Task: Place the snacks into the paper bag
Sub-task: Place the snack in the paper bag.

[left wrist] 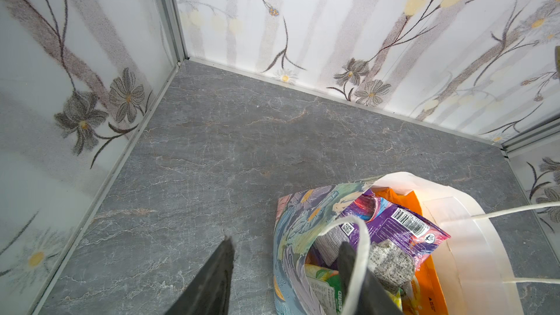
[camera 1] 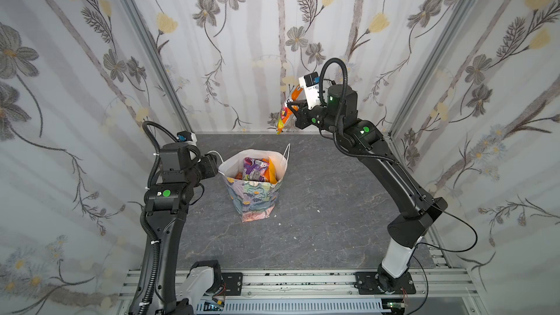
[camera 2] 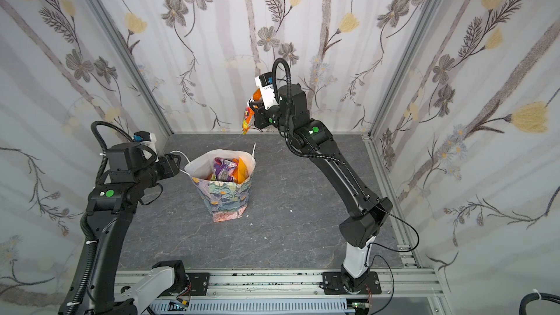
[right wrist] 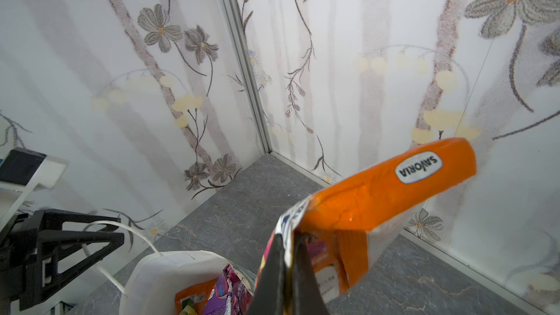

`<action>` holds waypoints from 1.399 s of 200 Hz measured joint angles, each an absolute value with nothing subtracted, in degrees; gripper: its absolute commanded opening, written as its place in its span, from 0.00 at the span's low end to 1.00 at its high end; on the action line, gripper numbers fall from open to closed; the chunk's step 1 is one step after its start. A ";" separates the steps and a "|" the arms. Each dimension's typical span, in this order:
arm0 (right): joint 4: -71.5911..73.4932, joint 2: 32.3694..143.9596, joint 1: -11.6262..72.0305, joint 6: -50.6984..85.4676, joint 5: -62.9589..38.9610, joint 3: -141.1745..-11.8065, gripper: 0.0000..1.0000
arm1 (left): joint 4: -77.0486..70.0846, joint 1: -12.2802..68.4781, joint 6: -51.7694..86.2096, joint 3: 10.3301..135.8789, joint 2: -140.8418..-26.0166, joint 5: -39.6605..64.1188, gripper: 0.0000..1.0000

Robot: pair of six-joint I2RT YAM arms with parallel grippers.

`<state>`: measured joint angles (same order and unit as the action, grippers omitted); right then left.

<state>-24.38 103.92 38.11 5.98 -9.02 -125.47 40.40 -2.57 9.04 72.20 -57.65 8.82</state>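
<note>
The paper bag stands upright and open mid-table, floral outside, white inside. Several snacks lie in it, among them a purple packet and an orange one. My left gripper is open at the bag's left rim. Both fingers are outside the wall, with the white cord handle looped over one. My right gripper is shut on an orange snack packet. It hangs high near the back wall, behind the bag and to its right.
Floral walls close in the grey table on three sides. An aluminium rail with both arm bases runs along the front edge. A few white crumbs lie right of the bag. The bag's far handle sticks up.
</note>
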 measured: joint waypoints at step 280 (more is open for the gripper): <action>-48.62 108.36 60.93 -9.72 26.50 -128.64 0.00 | 39.64 -2.57 9.04 71.16 -57.21 8.84 0.36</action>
